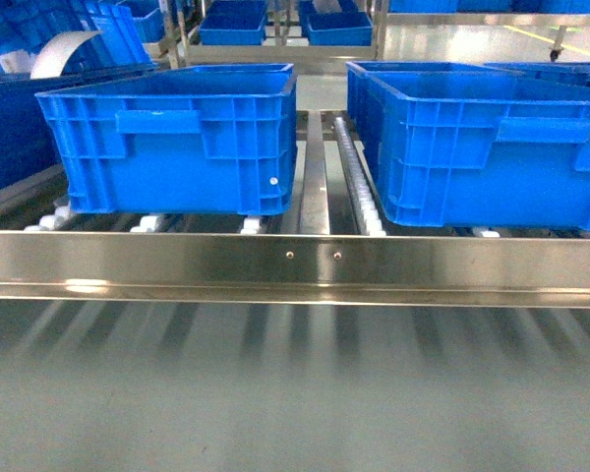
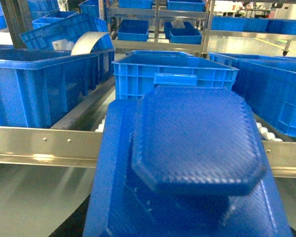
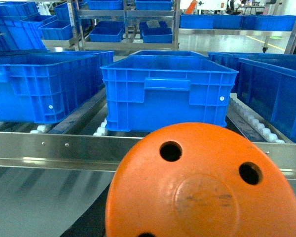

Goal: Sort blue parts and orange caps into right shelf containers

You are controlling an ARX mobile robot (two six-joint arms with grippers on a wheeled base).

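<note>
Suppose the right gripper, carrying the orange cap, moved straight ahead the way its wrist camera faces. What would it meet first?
Most likely the near wall of the blue crate directly ahead of the orange cap, after passing over the steel front rail. Depth and height are unclear, so it might clear the rim instead.

warehouse | blue crates (image 1: 177, 138) – steel roller rack (image 1: 295, 261) – shelving (image 3: 128, 19)

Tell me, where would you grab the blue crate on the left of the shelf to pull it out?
Probably by the handle bar on the front wall of the left crate, coming from the front over the metal rail. The bar sticks out just below the thick rim and faces forward, so fingers could hook under it. The rest of that wall is ribbed.
</note>
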